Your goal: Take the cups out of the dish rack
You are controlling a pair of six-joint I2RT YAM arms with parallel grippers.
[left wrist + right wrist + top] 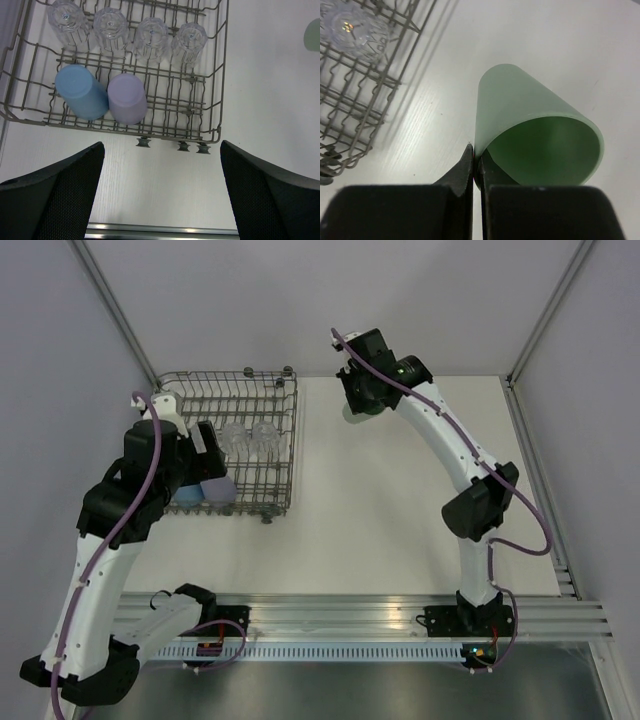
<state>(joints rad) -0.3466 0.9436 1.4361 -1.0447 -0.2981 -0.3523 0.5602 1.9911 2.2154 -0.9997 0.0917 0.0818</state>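
The pale green cup (535,115) is pinched by its rim between the fingers of the right gripper (476,162), beside the dish rack (350,100). The left gripper (160,192) is spread wide, empty, before the rack.

The dish rack (218,85) sits on the table (400,520), at its far left; inside it a row of four cups (150,36) stands upturned, side by side, across the rack's middle; before that row, in the near left corner, a pair of cups (100,95) rests touching each other; right of the rack, outside it, the lone cup (535,135) is over the table, its rim between the fingers of the right gripper (476,165).
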